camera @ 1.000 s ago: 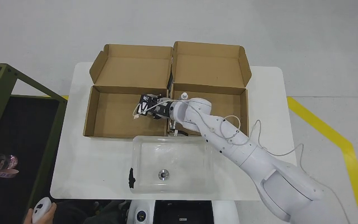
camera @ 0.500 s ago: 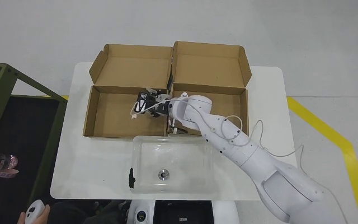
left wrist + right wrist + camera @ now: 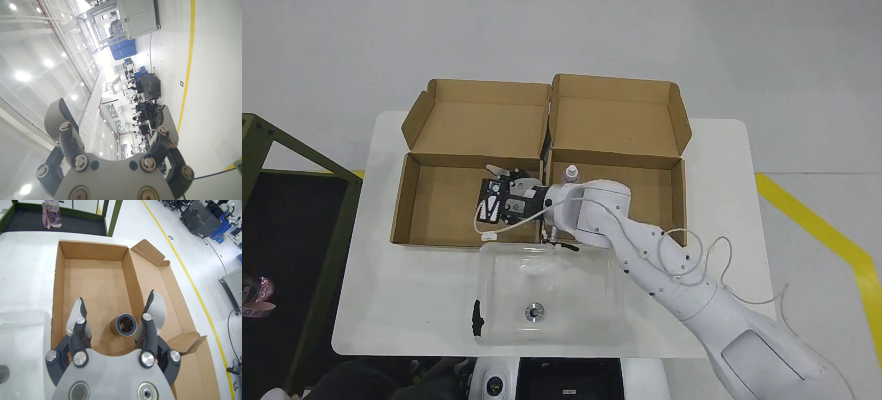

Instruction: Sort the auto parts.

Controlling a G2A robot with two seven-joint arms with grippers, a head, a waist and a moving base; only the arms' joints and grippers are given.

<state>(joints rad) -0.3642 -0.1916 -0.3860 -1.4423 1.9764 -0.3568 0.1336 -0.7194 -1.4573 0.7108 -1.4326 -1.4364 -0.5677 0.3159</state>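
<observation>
Nearest, along the near edge of the bench (image 3: 402, 290), a clear bin (image 3: 512, 280) is set, with one round metal part (image 3: 533, 311) lying on its floor. Just beyond it, the right tool (image 3: 116, 297) is held well above the left-hand box (image 3: 437, 215), its jaws spread wide and nothing gripped. A dark cylindrical bushing (image 3: 123, 326) stands upright on the box floor, seen between the jaws, close to the box's far wall and apparently touched by neither. The right-hand box (image 3: 652, 195) stands against the first one. A small pale object (image 3: 571, 172) sits in its far left corner, though what it is cannot be told.

Two risks are judged likely. Standing upright, the bushing could tip over if a finger clips it. The loose white cable (image 3: 482, 226) hanging from the wrist could also catch on the box wall or the bin rim.

The bushing is made plain by the right wrist view, whereas from above it is covered by the tool. The layout of both boxes and the bin is given by the top view. In the left wrist view the left tool (image 3: 112, 104) is seen wide open and empty, turned toward the hall.
</observation>
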